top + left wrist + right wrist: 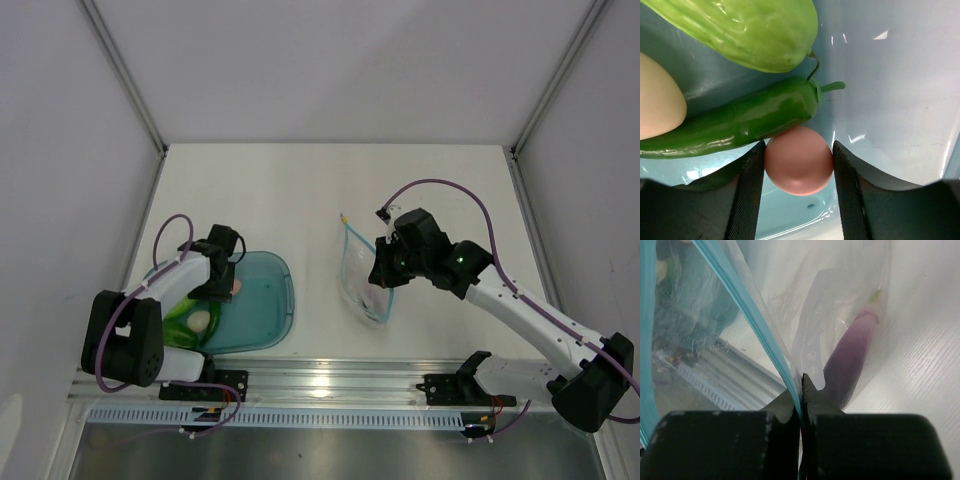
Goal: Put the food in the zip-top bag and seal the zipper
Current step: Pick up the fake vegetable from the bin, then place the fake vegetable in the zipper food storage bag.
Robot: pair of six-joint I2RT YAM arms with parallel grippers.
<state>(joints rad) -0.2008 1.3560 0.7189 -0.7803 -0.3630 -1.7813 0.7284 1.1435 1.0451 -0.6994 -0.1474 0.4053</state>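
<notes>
My left gripper reaches down into the teal tray, its two fingers pressed against either side of the small orange piece. Next to it lie a long dark-green vegetable, a pale green vegetable and a cream egg shape. My right gripper is shut on the mouth edge of the clear zip-top bag, pinching the light-blue zipper and holding the mouth up. The purple eggplant lies inside the bag.
The tray sits at the near left, close to the metal rail along the table's front edge. White walls with metal posts enclose the table on three sides. The bag hangs near the table's middle right.
</notes>
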